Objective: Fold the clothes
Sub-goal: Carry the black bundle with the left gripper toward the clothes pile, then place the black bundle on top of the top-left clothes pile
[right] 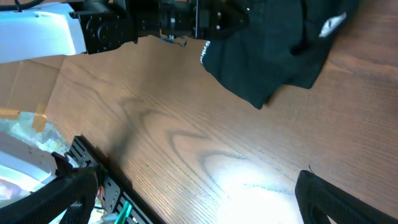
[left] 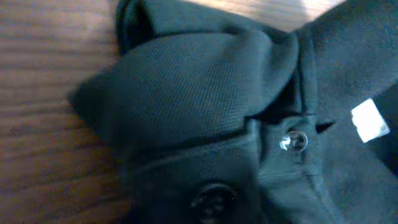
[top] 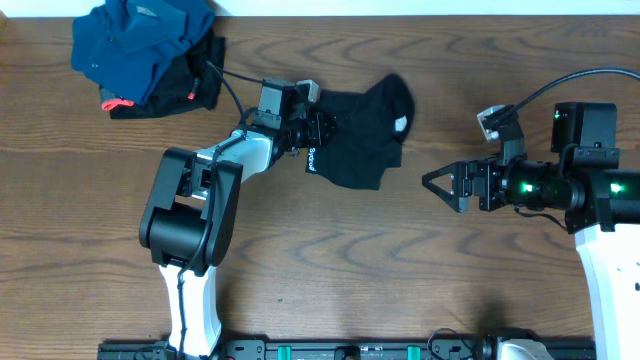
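The clothes (top: 365,140) lie crumpled on the wooden table a little above its centre: a black garment with white lettering on its left edge and a small white tag. My left gripper (top: 318,130) sits at that left edge, shut on a raised fold of the fabric. The left wrist view is filled with bunched black cloth (left: 186,93), a button (left: 293,141) and the white tag (left: 370,120); its fingers are hidden there. My right gripper (top: 432,184) stands open over bare wood to the right of the garment, its fingers (right: 336,199) wide apart with nothing between them.
A dark blue garment (top: 140,40) is heaped at the back left, on top of a small black piece with red-pink tags (top: 165,95). A black cable runs from there to the left arm. A black rail (top: 350,350) lines the table's front edge.
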{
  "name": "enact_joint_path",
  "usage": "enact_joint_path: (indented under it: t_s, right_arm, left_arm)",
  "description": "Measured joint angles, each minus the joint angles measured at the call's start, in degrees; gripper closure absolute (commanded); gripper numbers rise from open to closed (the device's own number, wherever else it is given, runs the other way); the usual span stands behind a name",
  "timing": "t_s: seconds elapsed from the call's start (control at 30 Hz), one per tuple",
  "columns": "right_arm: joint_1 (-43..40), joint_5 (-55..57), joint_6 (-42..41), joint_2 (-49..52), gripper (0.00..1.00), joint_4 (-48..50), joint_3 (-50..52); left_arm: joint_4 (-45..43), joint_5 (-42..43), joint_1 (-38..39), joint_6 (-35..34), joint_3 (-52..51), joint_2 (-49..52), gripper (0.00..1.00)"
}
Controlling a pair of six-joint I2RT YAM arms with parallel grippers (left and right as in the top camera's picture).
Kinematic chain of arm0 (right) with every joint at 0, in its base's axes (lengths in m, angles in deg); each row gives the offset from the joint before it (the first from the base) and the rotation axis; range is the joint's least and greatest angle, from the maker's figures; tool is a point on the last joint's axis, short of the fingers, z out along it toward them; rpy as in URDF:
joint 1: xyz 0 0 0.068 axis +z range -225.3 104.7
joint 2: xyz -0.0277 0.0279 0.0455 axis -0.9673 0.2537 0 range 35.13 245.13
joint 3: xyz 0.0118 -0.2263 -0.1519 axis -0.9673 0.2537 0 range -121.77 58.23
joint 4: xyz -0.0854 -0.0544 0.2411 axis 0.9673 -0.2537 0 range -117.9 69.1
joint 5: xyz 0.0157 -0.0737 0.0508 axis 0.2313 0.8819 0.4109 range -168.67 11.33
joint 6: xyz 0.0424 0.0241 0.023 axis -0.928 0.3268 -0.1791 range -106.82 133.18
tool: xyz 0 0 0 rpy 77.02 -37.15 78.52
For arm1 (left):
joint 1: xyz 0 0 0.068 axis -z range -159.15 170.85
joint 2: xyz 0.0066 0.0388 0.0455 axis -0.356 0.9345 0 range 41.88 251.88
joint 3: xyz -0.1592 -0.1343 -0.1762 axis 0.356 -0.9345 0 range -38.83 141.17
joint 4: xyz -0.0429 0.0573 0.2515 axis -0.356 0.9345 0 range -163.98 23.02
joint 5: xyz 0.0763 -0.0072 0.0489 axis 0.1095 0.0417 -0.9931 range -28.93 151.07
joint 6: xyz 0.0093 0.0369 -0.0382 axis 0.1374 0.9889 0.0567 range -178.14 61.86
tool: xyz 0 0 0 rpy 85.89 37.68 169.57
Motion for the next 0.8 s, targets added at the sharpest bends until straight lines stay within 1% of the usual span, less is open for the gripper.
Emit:
enact_joint_path:
  t_s: [0.3,0.43,0.53,0.67,0.8]
  right_arm:
    - [0.0,0.55,-0.02,0.0,0.01,-0.46,0.0]
    - [0.0,0.63,-0.02,0.0,0.01,-0.76,0.0]
    - [0.0,0.74,-0.02,0.0,0.01,-0.96,0.0]
    - [-0.02,0.9,-0.02,0.0,0.01,-1.09,0.0]
    - [0.0,0.92,-0.02,0.0,0.01,-1.14,0.0]
  left_arm:
    - [-1.03,0.28,-0.15,1.03,0.09,-0.04,0.94]
    - [0.96,-0.39,-0.24,2.82,1.49,-0.04,0.94]
    - [3.98,-1.51,-0.66,5.09,3.91,-0.04,0.94]
    - [9.44,-3.67,-2.93,9.11,9.79,-0.07,0.94]
    - [10.88,-5.46,-5.92,12.76,15.8,-0.07,0.94]
